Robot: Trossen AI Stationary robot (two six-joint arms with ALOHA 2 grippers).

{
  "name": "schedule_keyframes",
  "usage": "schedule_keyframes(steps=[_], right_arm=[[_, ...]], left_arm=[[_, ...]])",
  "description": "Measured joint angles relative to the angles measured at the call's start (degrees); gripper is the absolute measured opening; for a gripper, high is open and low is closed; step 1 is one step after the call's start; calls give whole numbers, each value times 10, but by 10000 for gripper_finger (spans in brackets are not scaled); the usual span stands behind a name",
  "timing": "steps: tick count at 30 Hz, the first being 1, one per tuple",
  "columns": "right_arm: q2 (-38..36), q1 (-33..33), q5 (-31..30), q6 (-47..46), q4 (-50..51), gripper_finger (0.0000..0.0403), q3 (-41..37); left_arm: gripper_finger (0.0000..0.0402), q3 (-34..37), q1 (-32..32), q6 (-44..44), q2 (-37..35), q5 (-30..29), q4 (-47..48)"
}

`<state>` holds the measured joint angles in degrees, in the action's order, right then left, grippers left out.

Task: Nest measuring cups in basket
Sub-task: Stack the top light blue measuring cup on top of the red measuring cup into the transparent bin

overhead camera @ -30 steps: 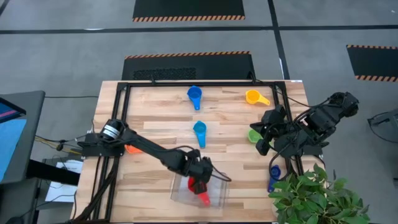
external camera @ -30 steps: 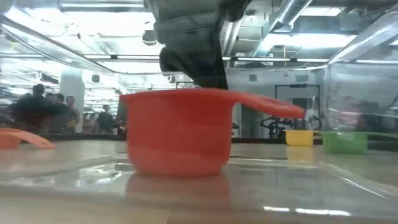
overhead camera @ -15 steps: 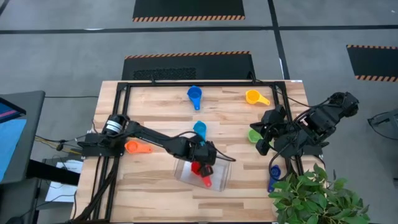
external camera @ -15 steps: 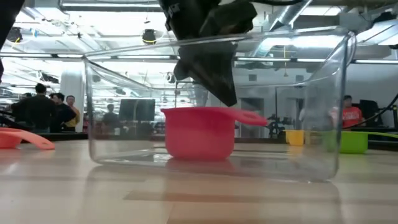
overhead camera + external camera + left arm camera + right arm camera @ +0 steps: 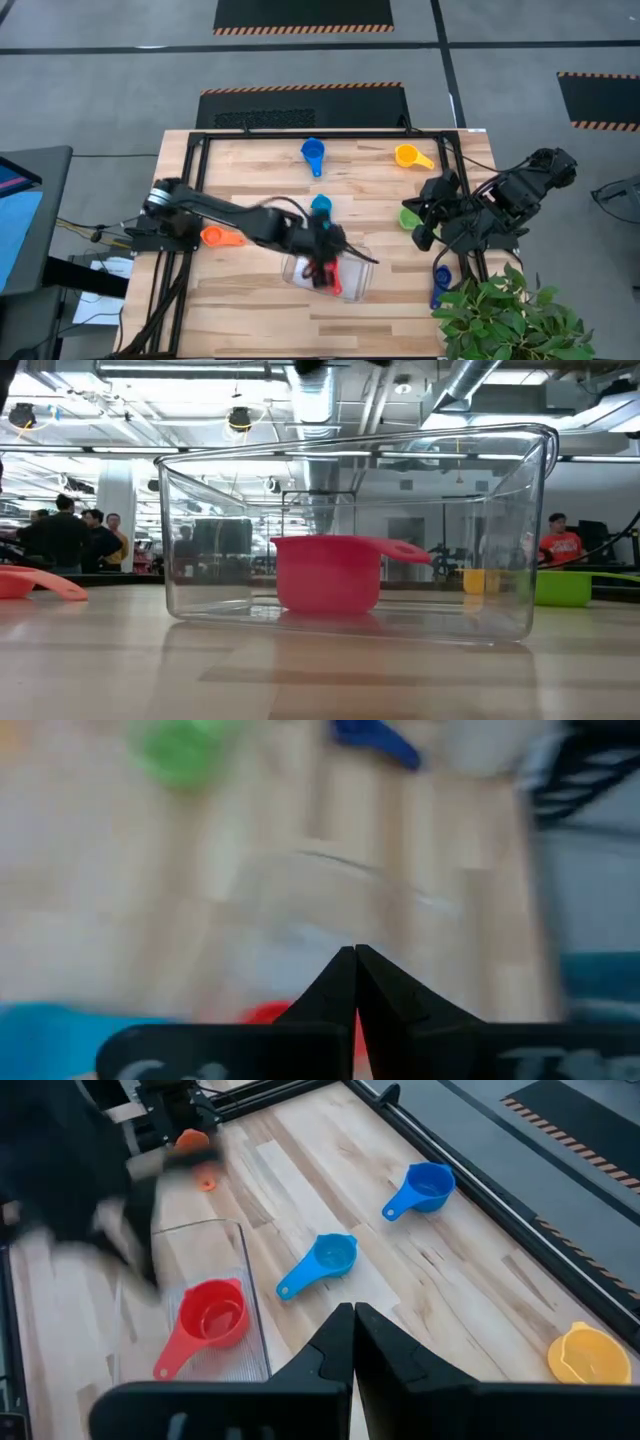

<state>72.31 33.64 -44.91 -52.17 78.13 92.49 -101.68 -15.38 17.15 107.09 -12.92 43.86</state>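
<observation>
Sitting upright in the basket (image 5: 352, 285), red cup (image 5: 322, 271) beneath left hand (image 5: 318, 262), fingers together; nearest loose light blue cup (image 5: 321, 207) just beyond on bench (image 5: 250, 170), handle toward basket.

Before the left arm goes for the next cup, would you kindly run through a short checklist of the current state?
1. Red cup upright inside the basket: ok.
2. Basket flat on the table: ok.
3. Left claw empty and shut: ok.
4. Left claw clear of the basket: cannot tell, blurred above it.
5. Nearest light blue cup upright, unobstructed: ok.
6. Right claw parked away, shut: ok.
</observation>
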Motion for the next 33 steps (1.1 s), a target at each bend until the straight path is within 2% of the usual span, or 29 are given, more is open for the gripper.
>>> schedule_keyframes(steps=[2, 3, 4, 7, 10, 15, 18, 22, 27, 33], right_arm=[[0, 6, 0, 0, 0, 33, 0], [0, 9, 0, 0, 0, 33, 0], [0, 12, 0, 0, 0, 33, 0], [0, 21, -1, 2, 0, 33, 0], [0, 24, -7, 3, 6, 33, 0], [0, 19, -53, 23, 15, 33, 0], [0, 5, -79, 27, 14, 33, 0], [0, -30, -80, 17, 1, 33, 0], [2, -76, -76, 12, -28, 33, 0], [2, -107, -75, 12, -49, 33, 0]], left_arm=[[0, -36, 19, -68, -15, -107, 81], [0, -53, 40, -91, -21, -128, 118], [0, -68, 68, -111, -24, -118, 158], [0, -98, 173, -166, -27, 3, 252], [0, -101, 284, -244, -27, 52, 302], [0, -89, 426, -417, -19, 151, 244], [0, -90, 483, -466, 6, 201, 207], [0, -89, 527, -481, 63, 243, 175], [0, -100, 534, -512, 153, 295, 160], [0, -158, 539, -536, 241, 280, 209]])
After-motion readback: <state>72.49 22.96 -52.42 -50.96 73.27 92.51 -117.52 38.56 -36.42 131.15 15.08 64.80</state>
